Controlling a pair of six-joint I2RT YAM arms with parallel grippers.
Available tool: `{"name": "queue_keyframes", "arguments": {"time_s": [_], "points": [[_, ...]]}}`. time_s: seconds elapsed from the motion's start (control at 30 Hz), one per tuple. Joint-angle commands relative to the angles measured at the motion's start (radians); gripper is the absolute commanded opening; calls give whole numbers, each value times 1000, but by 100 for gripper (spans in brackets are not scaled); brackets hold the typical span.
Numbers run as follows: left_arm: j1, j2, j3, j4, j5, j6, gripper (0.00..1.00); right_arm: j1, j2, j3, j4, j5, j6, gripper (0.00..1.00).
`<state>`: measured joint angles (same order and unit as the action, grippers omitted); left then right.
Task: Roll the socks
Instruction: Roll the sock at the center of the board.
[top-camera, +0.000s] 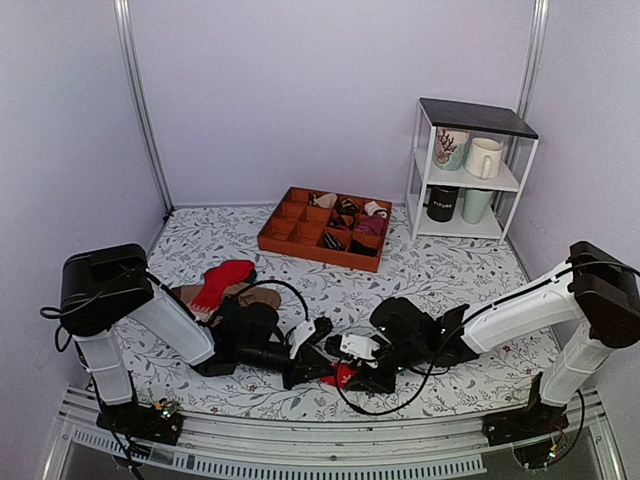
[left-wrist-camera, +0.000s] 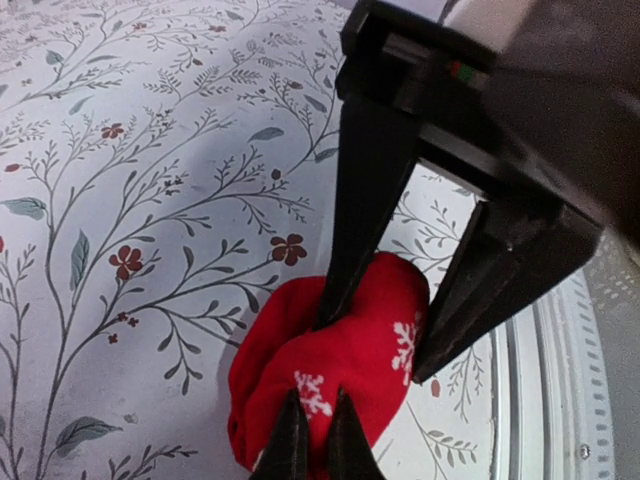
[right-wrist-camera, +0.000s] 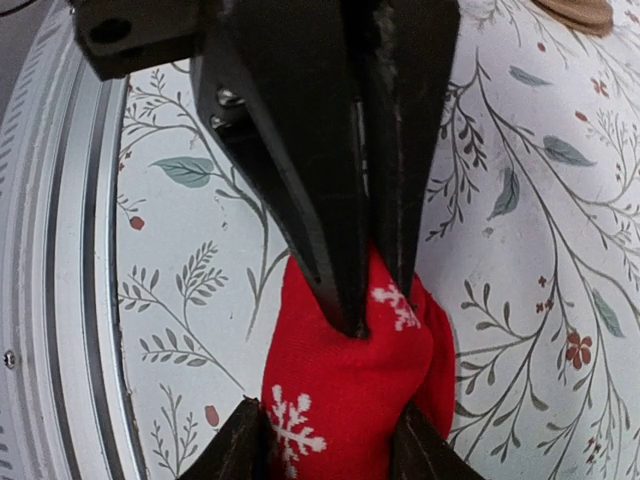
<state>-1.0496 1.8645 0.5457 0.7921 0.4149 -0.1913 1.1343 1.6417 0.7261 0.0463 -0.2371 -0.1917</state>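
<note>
The red socks (top-camera: 343, 377) are a fist-sized rolled bundle with white snowflakes, lying on the patterned table near its front edge between both grippers. In the left wrist view the bundle (left-wrist-camera: 350, 350) fills the lower middle; my left gripper (left-wrist-camera: 318, 402) has its jaws nearly together, pinching the bundle's fabric. In the right wrist view the bundle (right-wrist-camera: 340, 400) sits between my right gripper's (right-wrist-camera: 325, 408) spread fingers, which press on its two sides. The left gripper (top-camera: 322, 366) comes in from the left, the right gripper (top-camera: 355, 378) from the right.
A mixed heap of red, brown and beige socks (top-camera: 222, 283) lies behind the left arm. An orange divided tray (top-camera: 290, 230) with rolled bundles stands at the back centre. A white shelf (top-camera: 470, 185) with mugs stands back right. The table's metal front rail (left-wrist-camera: 560, 400) is close by.
</note>
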Motion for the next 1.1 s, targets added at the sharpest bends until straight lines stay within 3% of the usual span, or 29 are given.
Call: {"name": "queue_keyframes", "arguments": {"time_s": [0.0,0.1,0.23,0.3,0.57,0.8,0.87,1.07], "points": [[-1,75,-47,-326,-11,7,0,9,47,36,2,-19,36,33],[-1,49,-55,-317,-54,7,2,7,61,25,-1,-51,75,29],[-2,-25,-65,-295,-125,39,21,-28,97,20,-20,-149,156,25],[-2,-75,-70,-279,-167,65,39,-48,123,12,-21,-199,207,25],[-8,-310,-152,-185,-266,213,71,-98,241,48,-96,-336,314,24],[-14,-527,-251,-125,-327,273,83,-124,319,70,-157,-396,377,24],[-14,-558,-270,-104,-353,279,98,-129,337,71,-155,-400,394,24],[-10,-536,-324,43,-469,268,99,-133,347,68,-149,-384,423,24]]}}
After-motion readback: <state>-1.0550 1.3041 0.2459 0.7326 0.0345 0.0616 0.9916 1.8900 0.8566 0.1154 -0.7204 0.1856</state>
